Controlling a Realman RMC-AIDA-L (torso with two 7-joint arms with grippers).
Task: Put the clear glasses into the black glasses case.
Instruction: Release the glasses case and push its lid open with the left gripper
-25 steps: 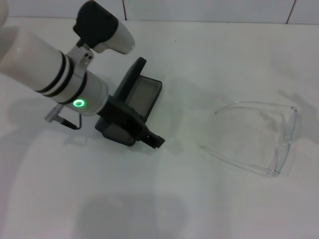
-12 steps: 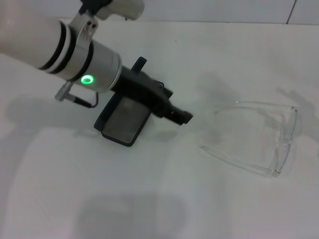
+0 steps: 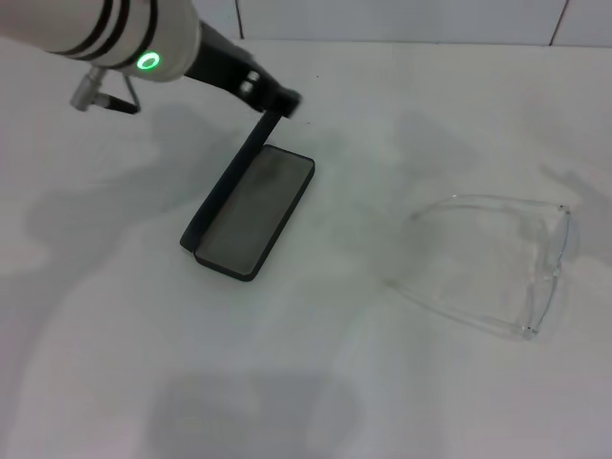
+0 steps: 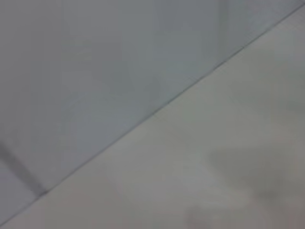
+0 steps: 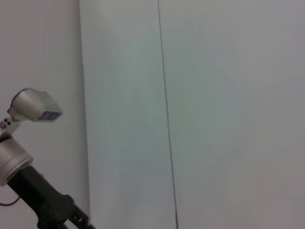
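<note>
- The left gripper (image 3: 283,99) is at the top edge of the black glasses case (image 3: 251,212) lid; its jaws stand open.
- Case stands open on the counter (image 3: 316,382).
- The clear glasses (image 3: 497,263) lie well off from those jaws.

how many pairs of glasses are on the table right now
1. The clear plastic wraparound glasses lie on the white table, on the robot's right, apart from the open matte black rectangular glasses case. The case's grey lining shows nothing inside.
</note>
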